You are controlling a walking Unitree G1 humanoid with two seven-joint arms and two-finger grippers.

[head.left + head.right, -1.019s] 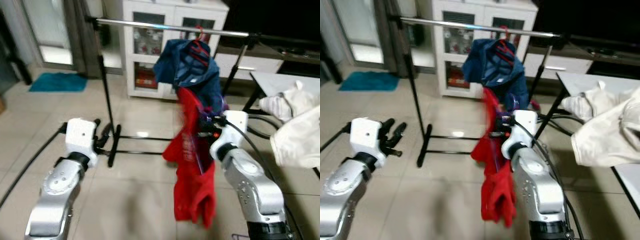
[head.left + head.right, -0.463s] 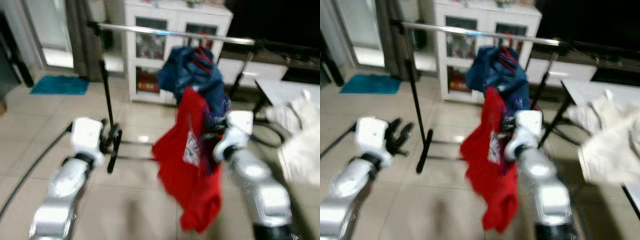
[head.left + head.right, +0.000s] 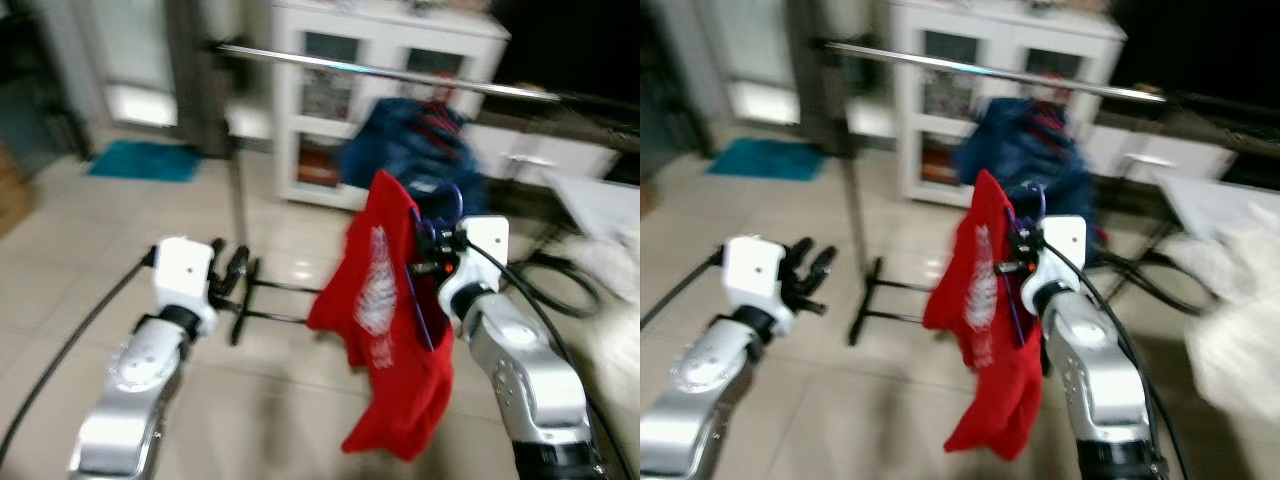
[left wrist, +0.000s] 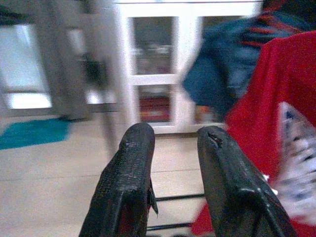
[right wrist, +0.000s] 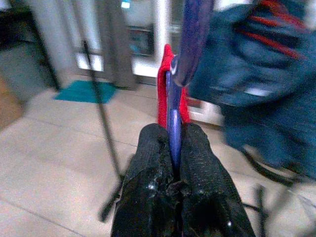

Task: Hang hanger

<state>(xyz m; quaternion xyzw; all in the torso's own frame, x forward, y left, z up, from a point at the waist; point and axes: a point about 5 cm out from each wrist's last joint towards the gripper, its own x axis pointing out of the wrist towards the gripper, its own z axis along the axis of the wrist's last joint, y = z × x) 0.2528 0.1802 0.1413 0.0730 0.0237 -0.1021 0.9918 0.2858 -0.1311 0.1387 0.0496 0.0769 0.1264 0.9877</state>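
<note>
My right gripper (image 5: 171, 136) is shut on a purple hanger (image 5: 174, 121) that carries a red shirt (image 3: 385, 320). The shirt hangs in front of me, below and a little nearer than the metal rail (image 3: 380, 72) of the clothes rack. A blue garment (image 3: 415, 150) hangs on that rail, right behind the red shirt. My left gripper (image 4: 174, 148) is open and holds nothing; it is out to the left at about waist height, near the rack's left post (image 3: 238, 215).
A white cabinet (image 3: 350, 110) with glass doors stands behind the rack. A teal mat (image 3: 140, 160) lies on the tiled floor at the far left. White cloth (image 3: 1240, 330) lies on a table at the right, and black cables (image 3: 545, 290) run beside my right arm.
The view has swung to the left and blurred, so the camera moved. The right gripper has kept the red shirt at about the same height. The left gripper stays open.
</note>
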